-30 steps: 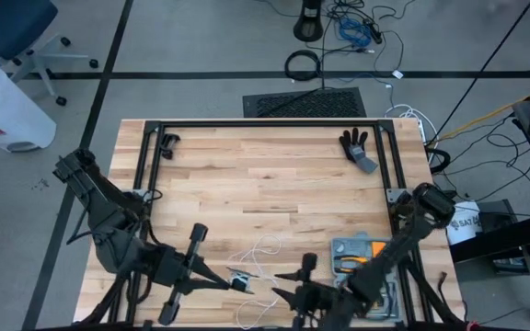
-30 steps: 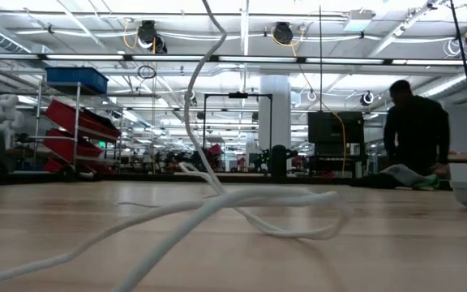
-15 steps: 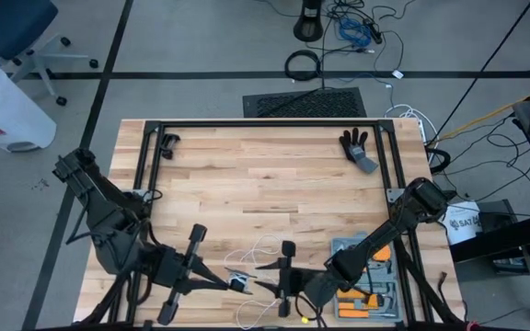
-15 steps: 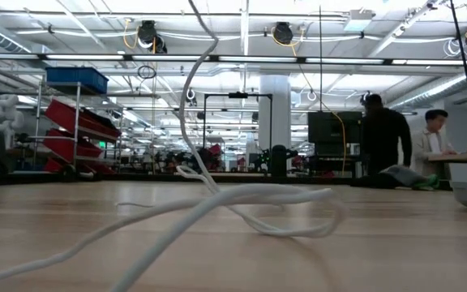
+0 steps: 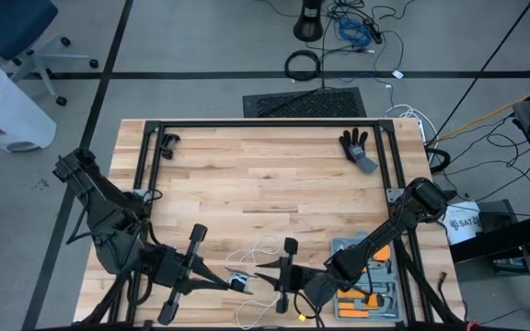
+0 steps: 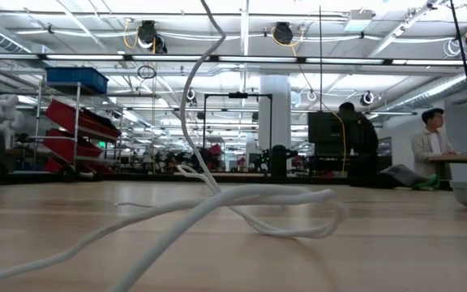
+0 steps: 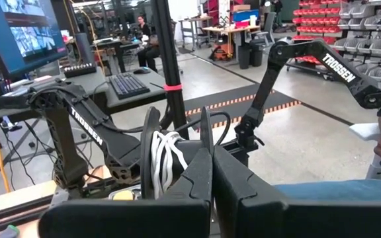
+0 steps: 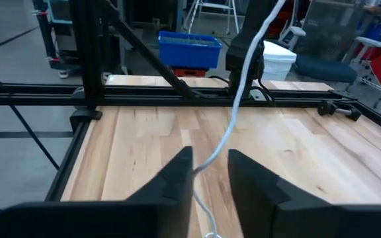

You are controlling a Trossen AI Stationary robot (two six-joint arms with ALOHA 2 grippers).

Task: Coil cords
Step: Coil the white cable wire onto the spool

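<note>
The white cord (image 5: 261, 248) lies in loose loops near the table's front edge, and one strand (image 6: 191, 97) rises off the wood. Its black reel (image 7: 152, 155), with white turns wound between two flanges, hangs above the table in my left gripper (image 7: 211, 165), which is shut and points level. My right gripper (image 8: 210, 158) is just right of the reel, well above the table. Its fingers are open and stand on either side of the rising cord (image 8: 233, 119) without closing the gap. My left gripper pinches the reel's nearer black flange (image 7: 206, 135) by its rim between the two fingers. The fingers come at it level. The reel hangs clear of the table, standing on edge, with the wound cord (image 7: 167, 162) beside the fingers.
A grey and orange tool tray (image 5: 368, 262) sits under my right arm at the front right. A black glove (image 5: 357, 147) lies at the far right, a black clamp (image 5: 167, 142) at the far left. Black frame rails (image 5: 265, 126) border the table. People stand far behind it.
My right gripper has moved along the front edge toward the table's left, up to the reel and the rising cord, and has rolled a little; it has then stayed put. The cord's loops on the table have kept their shape.
</note>
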